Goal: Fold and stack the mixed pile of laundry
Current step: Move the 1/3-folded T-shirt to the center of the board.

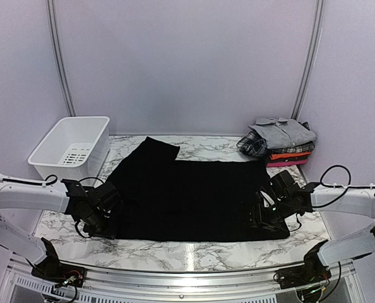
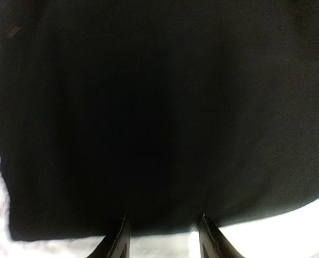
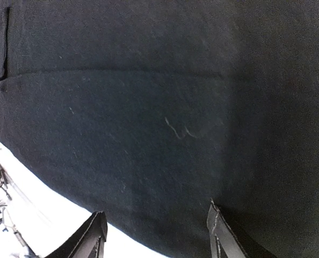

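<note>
Four or so folded pieces already sit in a stack (image 1: 281,146) at the table's (image 1: 175,254) 1 o'clock corner: a grey collared shirt (image 1: 283,131) on top, a plaid piece (image 1: 253,146) under it, and a red-pink piece (image 1: 287,158) at the bottom. The white basket (image 1: 71,148) at 10 o'clock looks emptied. The large black cloth (image 1: 187,196) is left; it lies spread flat across the middle of the table, unfolded, one flap reaching toward 11 o'clock. By the look of it, this is the last piece to fold and stack.

Both arms reach low and inward. The left gripper (image 1: 102,218) is at the cloth's 8 o'clock corner and the right gripper (image 1: 261,218) at its 4 o'clock corner. In each wrist view the fingers stand apart astride the near hem, gripping nothing. The right gripper's fingers are spread wider.
</note>
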Tool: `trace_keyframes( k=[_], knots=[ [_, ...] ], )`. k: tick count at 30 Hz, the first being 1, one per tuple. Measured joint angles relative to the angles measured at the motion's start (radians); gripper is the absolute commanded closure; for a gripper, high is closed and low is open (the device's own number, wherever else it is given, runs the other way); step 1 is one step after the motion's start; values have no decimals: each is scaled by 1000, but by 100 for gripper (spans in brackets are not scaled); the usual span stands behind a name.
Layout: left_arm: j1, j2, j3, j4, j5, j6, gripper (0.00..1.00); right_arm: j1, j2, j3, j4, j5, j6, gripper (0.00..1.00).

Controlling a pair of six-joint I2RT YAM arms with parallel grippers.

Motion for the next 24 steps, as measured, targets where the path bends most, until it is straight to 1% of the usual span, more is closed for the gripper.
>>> trace_keyframes(
  k=[3, 5, 7, 9, 12, 15, 19, 20, 22, 24],
  knots=[
    [-2, -73, -13, -89, 0, -43, 52, 0, -49, -21, -39, -9, 25, 32],
    [-2, -109, 12, -131, -9, -54, 49, 0, -68, -19, -72, -19, 31, 27],
    [-2, -122, 57, -150, -26, -44, 49, 0, -71, -2, -111, -16, 32, 27],
    [-2, -98, 126, -159, -53, -22, 49, 0, -66, 35, -141, -4, 21, 27],
    [-2, -10, 208, -148, -90, 6, 51, 0, -26, 103, -139, 2, 5, 27],
    [7, 86, 214, -112, -109, 17, 54, 0, 52, 140, -97, 3, -10, 28],
    [21, 156, 154, -65, -108, 14, 61, 0, 141, 135, -60, 3, -10, 30],
    [23, 166, 130, -48, -102, 6, 64, -2, 142, 135, -48, 0, -8, 30],
    [24, 148, 105, -9, -90, -3, 72, -2, 141, 125, -24, 0, -8, 30],
    [24, 121, 71, 31, -79, -21, 75, -2, 130, 110, -7, 0, -6, 30]
  ],
)
